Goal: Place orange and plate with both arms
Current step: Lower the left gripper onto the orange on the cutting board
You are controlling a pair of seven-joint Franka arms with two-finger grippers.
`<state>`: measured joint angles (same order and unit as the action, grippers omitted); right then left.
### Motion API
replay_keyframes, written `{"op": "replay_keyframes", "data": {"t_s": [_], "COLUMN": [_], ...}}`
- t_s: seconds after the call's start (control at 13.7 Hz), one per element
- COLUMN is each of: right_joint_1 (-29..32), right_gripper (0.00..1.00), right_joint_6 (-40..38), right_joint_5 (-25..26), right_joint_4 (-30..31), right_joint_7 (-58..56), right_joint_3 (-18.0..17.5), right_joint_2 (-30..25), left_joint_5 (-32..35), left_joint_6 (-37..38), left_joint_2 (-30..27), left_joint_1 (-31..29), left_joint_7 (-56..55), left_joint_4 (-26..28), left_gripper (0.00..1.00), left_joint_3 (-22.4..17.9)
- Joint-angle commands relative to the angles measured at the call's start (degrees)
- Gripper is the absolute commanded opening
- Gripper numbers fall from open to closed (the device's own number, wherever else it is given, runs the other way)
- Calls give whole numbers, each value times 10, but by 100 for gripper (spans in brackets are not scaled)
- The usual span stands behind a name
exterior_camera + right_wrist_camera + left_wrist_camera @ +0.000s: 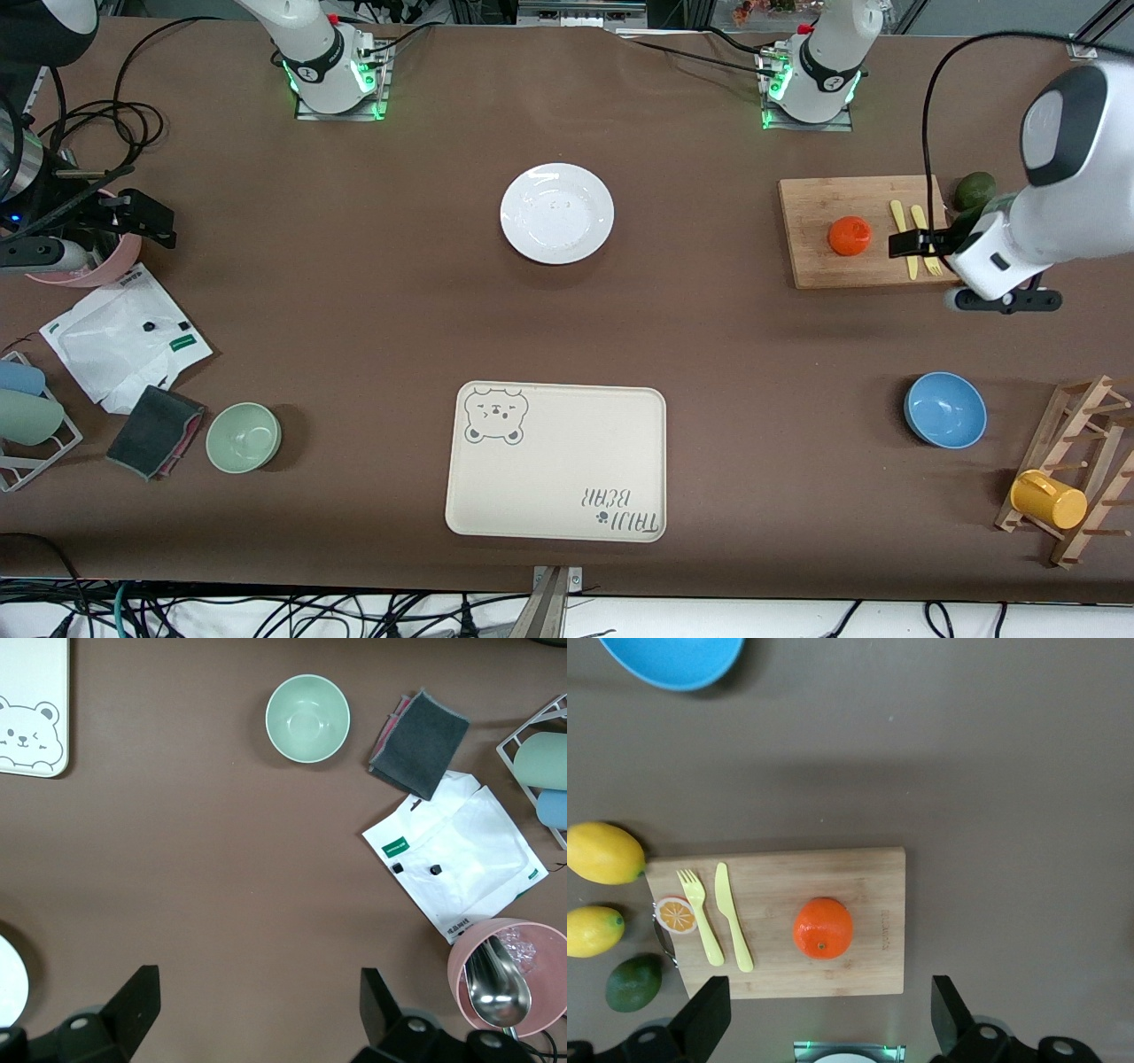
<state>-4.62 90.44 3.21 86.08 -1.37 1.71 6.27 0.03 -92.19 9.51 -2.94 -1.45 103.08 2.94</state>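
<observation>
On the cutting board [858,232], orange [850,236] mid-board, plate [556,213] apart.

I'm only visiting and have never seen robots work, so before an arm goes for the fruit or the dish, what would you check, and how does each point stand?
1. Left pincer open: ok, fingers spread wide.
2. Left pincer placed for the orange: ok, it hangs over the cutting board, with the fruit between the fingers in its wrist view.
3. Orange free to lift: ok, it sits alone on the board, apart from the yellow fork and knife.
4. Plate unobstructed: ok, it lies bare on the table.
5. Right pincer open: ok.
6. Right pincer near the plate: not ok, it hangs over bare table toward its own end, by the pink cup.
</observation>
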Motion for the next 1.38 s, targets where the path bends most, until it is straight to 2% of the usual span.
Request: {"op": "replay_keyframes", "data": {"t_s": [0.0, 0.29, 0.36, 0.51, 0.66, 0.87, 1.16, 1.31], "right_joint_1": [2, 2, 2, 1, 1, 1, 1, 1], "right_gripper": [100, 100, 100, 100, 100, 100, 100, 100], "right_joint_6": [-4, -4, -5, -5, -5, -5, -5, -5], "right_joint_5": [-10, -9, -9, -9, -9, -9, -9, -9], "right_joint_4": [-12, -12, -12, -12, -12, -11, -12, -12], "right_joint_7": [1, -1, -1, -3, -6, -7, -8, -8], "right_joint_3": [0, 0, 0, 0, -1, -1, -1, -1], "right_joint_2": [3, 4, 4, 4, 4, 4, 4, 4], "left_joint_5": [-1, 1, 1, 4, 50, 54, 54, 59], "left_joint_6": [-60, -236, -275, -310, -372, -447, -515, -530], "left_joint_2": [-37, -116, -122, -121, -120, -102, -80, -66], "left_joint_1": [-21, -24, -24, -23, -26, -34, -34, -34], "left_joint_7": [13, 13, 13, 13, 13, 13, 13, 13], "left_joint_4": [98, 310, 345, 383, 427, 465, 502, 504], "left_gripper": [100, 100, 100, 100, 100, 100, 100, 100], "left_joint_3": [1, 2, 2, 5, 6, 6, 7, 6]}}
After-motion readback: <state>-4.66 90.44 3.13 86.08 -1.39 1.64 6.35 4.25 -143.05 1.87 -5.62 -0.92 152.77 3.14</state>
